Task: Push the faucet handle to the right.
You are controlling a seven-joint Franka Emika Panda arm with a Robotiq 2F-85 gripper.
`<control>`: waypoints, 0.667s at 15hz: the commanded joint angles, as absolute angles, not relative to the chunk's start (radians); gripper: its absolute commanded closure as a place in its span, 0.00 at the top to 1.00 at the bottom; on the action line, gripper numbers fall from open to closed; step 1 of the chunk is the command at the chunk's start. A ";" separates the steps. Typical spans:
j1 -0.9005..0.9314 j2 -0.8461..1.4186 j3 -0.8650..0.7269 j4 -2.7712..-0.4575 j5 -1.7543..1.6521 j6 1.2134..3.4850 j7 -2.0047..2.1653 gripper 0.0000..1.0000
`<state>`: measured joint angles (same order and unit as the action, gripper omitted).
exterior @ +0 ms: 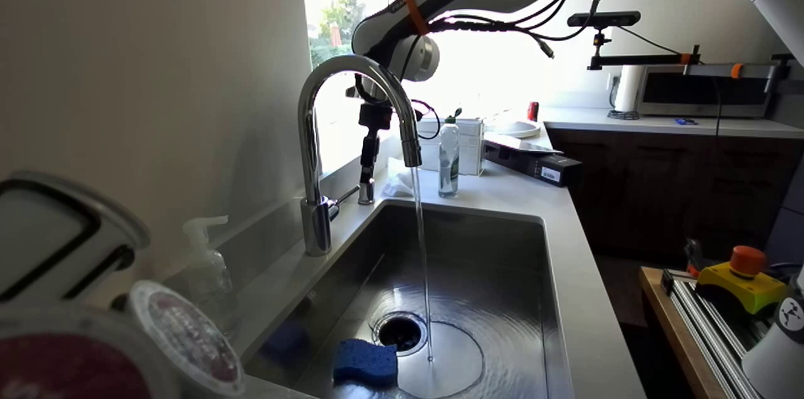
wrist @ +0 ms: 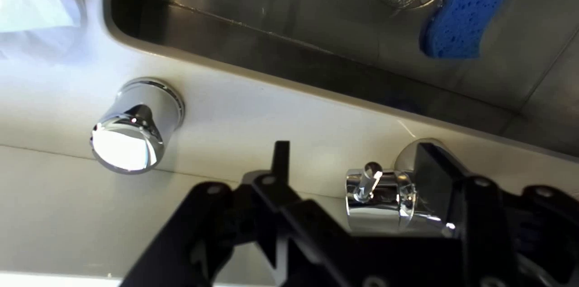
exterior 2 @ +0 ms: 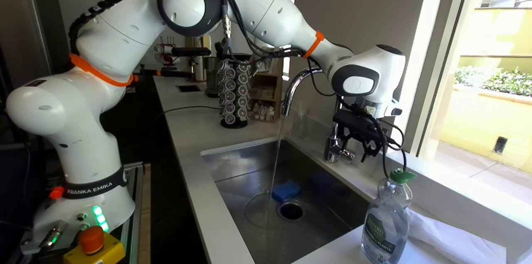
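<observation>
The faucet handle is a slim chrome lever [wrist: 371, 181] on a short chrome barrel at the lower stem of the tall faucet. In the exterior views it shows beside the stem [exterior: 347, 195] and partly beside my gripper [exterior 2: 346, 155]. The gooseneck faucet [exterior: 309, 147] [exterior 2: 297, 85] also shows behind my arm; water runs from its spout. My gripper [wrist: 352, 149] is open and empty. In the wrist view the lever appears between the two fingers, and the right finger covers part of the faucet base. The gripper [exterior 2: 354, 150] points down near the handle; I see no clear contact.
A chrome cap [wrist: 135, 126] stands on the counter beside the handle. The steel sink [exterior 2: 232, 181] holds a blue sponge [exterior 2: 286, 191] near the drain. A soap bottle [exterior 2: 386, 222] and white cloth [exterior 2: 453, 235] lie at the sink's end. The wall and window ledge are close behind the faucet.
</observation>
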<state>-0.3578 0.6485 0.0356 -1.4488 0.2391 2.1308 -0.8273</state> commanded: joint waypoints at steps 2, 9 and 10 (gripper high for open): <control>-0.352 0.581 0.024 -1.505 0.239 2.114 -0.809 1.00; -0.352 0.497 -0.003 -1.557 0.236 2.131 -0.780 1.00; -0.354 0.480 -0.005 -1.570 0.238 2.129 -0.786 1.00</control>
